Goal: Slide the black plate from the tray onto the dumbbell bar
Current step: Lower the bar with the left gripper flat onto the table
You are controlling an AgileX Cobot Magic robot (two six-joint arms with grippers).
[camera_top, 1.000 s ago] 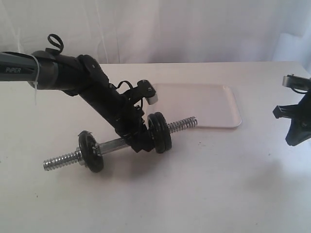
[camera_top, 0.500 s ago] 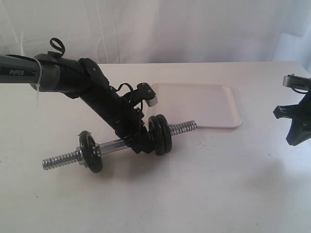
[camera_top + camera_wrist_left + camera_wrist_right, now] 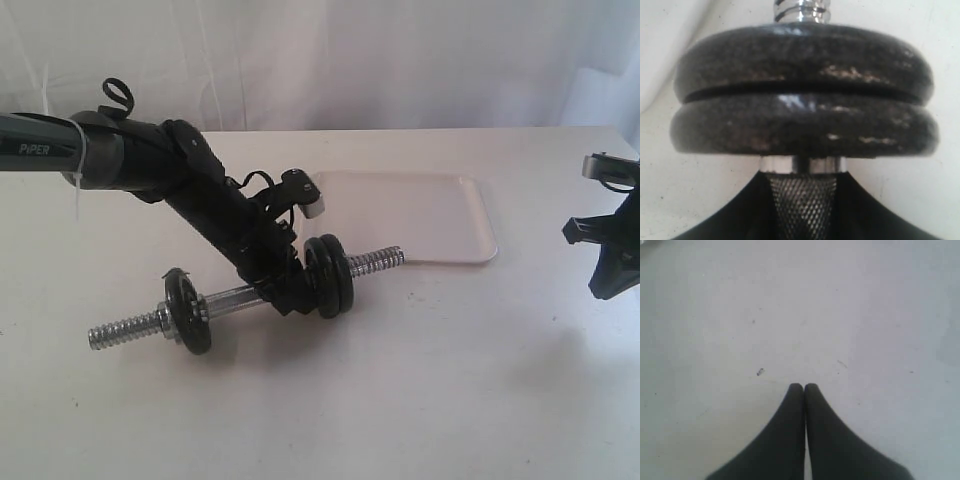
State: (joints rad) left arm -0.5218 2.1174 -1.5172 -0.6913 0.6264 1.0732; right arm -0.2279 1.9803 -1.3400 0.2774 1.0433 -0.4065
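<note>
Gripping the bar (image 3: 232, 296) at its knurled middle, left gripper (image 3: 285, 295) sits just beside two paired discs (image 3: 328, 277). The plate (image 3: 802, 60) is the outer one, toward the bar's tray-side end. Count: three discs on bar, one tray (image 3: 440, 215); right gripper (image 3: 803, 387) pinched closed, well apart from bar.

Quick head count of what's on the surface (image 3: 420, 400)

One dumbbell bar (image 3: 232, 297), one white tray (image 3: 440, 215), and three black discs, all of them on the bar: a single one (image 3: 187, 312) near one end, plus a pair (image 3: 330, 277) sitting right up against each other. Two arms, so two end effectors, left (image 3: 287, 297) and right (image 3: 803, 388).
</note>
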